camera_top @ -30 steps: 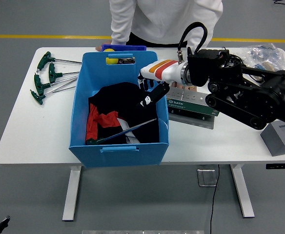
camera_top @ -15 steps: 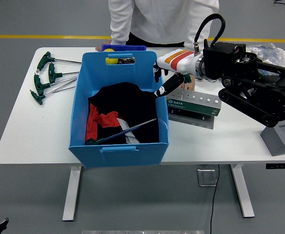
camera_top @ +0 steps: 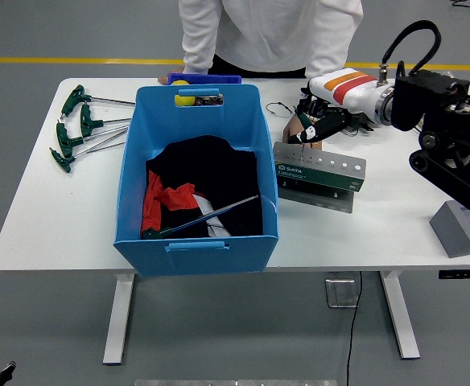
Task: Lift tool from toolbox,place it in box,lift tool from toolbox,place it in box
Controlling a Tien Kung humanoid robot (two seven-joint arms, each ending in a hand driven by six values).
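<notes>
Your right robot hand (camera_top: 314,125) sits over the green toolbox (camera_top: 319,168), grip state unclear; blue box (camera_top: 195,173) on the bench (camera_top: 50,209) already holds a long tool (camera_top: 207,215) on black-and-red cloth (camera_top: 188,185).

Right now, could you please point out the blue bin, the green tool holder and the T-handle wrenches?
blue bin (camera_top: 134,173), head view, its left wall.
green tool holder (camera_top: 319,169), head view, its front face.
T-handle wrenches (camera_top: 78,125), head view, their green handles.

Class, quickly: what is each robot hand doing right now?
Left hand: not in view.
Right hand: above the far edge of the green tool holder; whether it is open or shut cannot be told.
</notes>
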